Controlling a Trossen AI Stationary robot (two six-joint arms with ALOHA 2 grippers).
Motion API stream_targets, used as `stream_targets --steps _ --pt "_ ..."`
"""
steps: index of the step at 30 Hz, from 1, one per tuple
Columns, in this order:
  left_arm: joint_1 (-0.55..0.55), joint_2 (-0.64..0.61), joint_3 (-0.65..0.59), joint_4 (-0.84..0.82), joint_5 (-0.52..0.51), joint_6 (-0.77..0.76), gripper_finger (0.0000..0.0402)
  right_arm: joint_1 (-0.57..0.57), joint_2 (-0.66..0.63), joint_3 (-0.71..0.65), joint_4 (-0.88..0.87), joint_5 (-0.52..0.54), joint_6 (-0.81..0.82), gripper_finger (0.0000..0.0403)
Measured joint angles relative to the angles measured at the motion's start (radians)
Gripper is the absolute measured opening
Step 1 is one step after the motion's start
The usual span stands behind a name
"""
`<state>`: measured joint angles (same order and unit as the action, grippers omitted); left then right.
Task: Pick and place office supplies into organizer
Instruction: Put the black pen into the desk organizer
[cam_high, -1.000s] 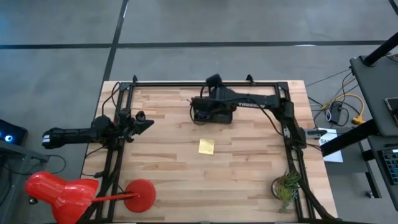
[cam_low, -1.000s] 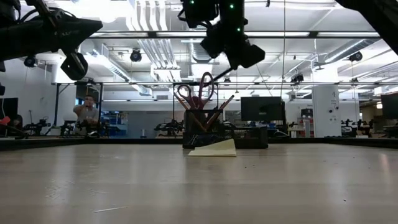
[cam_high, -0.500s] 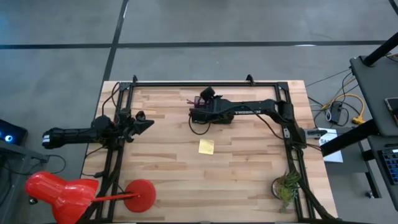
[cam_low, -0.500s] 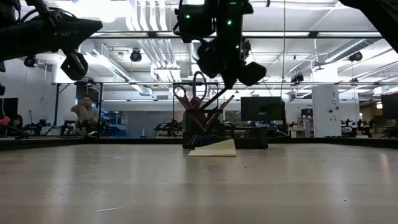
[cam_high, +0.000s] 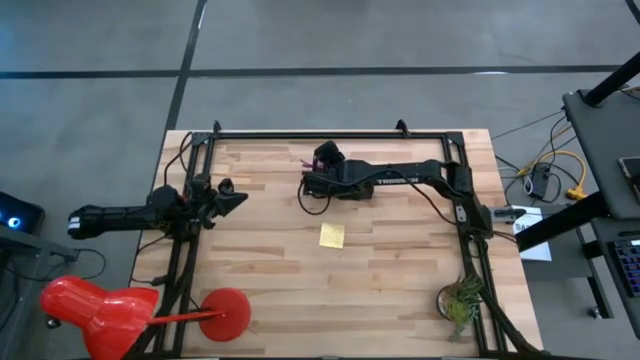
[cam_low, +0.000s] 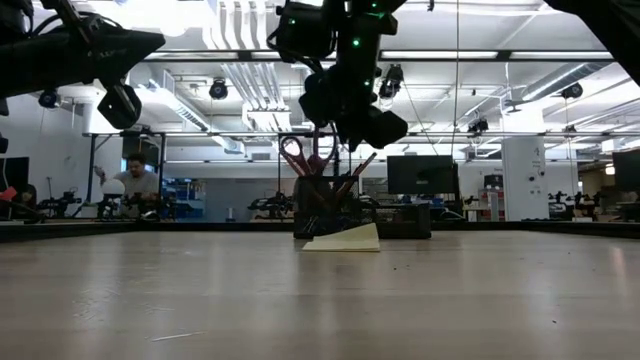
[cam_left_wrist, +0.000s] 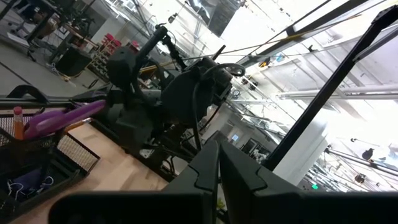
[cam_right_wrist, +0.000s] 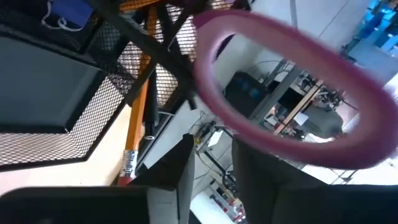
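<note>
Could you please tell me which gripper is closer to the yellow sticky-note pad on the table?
The right. The right gripper is over the organizer just beyond the sticky-note pad, while the left gripper waits near the table's left edge, farther off.

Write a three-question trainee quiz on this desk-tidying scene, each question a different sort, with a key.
1. True or false: the yellow sticky-note pad lies inside the organizer.
2. Multiple choice: the right gripper is
A. over the organizer
B. beside the green plant
C. resting on the sticky-note pad
3. Fill in: the left gripper waits near the table's ____ edge in the high view.

Key
1. False: it lies on the bare wooden table, outside the organizer.
2. A: it hangs above the organizer, close by the purple-handled scissors standing in it.
3. Left.
</note>
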<state>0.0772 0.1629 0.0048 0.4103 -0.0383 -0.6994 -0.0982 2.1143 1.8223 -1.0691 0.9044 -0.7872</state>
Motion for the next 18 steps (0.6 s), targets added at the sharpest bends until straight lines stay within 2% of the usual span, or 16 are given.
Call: stream_targets --steps 5,8,10,13,14,16,18 --pt "0.0 0.0 0.0 0.0 0.0 0.0 0.0 0.007 0.0 0.007 -0.007 0.007 0.028 0.0107" --pt "0.0 0.0 0.0 0.0 0.0 0.0 0.0 0.007 0.0 0.007 -0.028 0.007 0.037 0.0092" --pt "0.0 0.0 0.0 0.0 0.0 0.0 0.0 0.007 0.0 0.01 -0.056 0.006 0.116 0.0076" --pt "0.0 0.0 0.0 0.0 0.0 0.0 0.0 0.02 0.0 0.06 -0.191 -0.008 0.359 0.0056" --pt "0.0 0.0 0.0 0.0 0.0 0.0 0.0 0.025 -0.002 0.088 -0.256 -0.044 0.475 0.0054" --pt "0.0 0.0 0.0 0.0 0.0 0.0 0.0 0.03 -0.005 0.144 -0.381 -0.191 0.752 0.0053" --pt "0.0 0.0 0.0 0.0 0.0 0.0 0.0 0.029 -0.019 0.173 -0.397 -0.392 1.104 0.0057"
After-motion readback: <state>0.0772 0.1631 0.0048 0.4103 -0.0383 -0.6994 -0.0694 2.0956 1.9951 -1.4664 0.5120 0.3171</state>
